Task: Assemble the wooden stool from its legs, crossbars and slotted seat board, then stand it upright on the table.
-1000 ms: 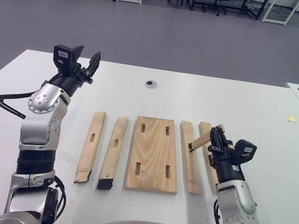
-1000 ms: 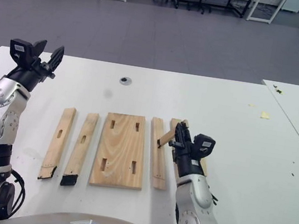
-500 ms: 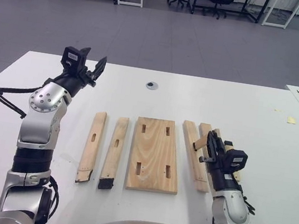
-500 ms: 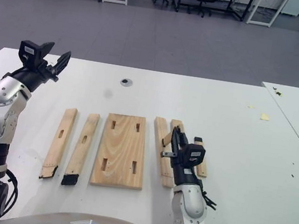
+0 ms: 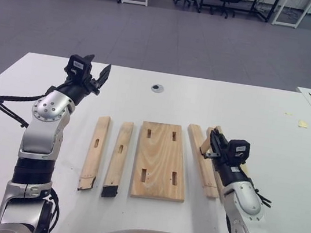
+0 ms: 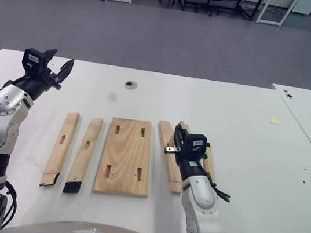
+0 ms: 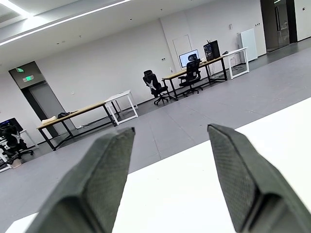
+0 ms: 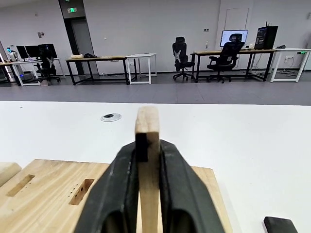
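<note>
R gripper (image 5: 212, 145): jaws narrow, clamped on thin pale wooden bar (image 8: 147, 127), held edge-on, low over light wooden leg pieces (image 5: 196, 137) just right of flat rectangular four-slot wooden seat board (image 5: 162, 161). L gripper (image 5: 98, 68): jaws wide, nothing between, raised over far-left part of white table (image 5: 272, 122). Two slotted wooden legs w/ dark ends (image 5: 95, 152) lie left of board.

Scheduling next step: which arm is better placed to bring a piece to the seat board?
Right. Right claw shut on a wooden piece beside the seat board; left claw open, empty, raised farther off.
</note>
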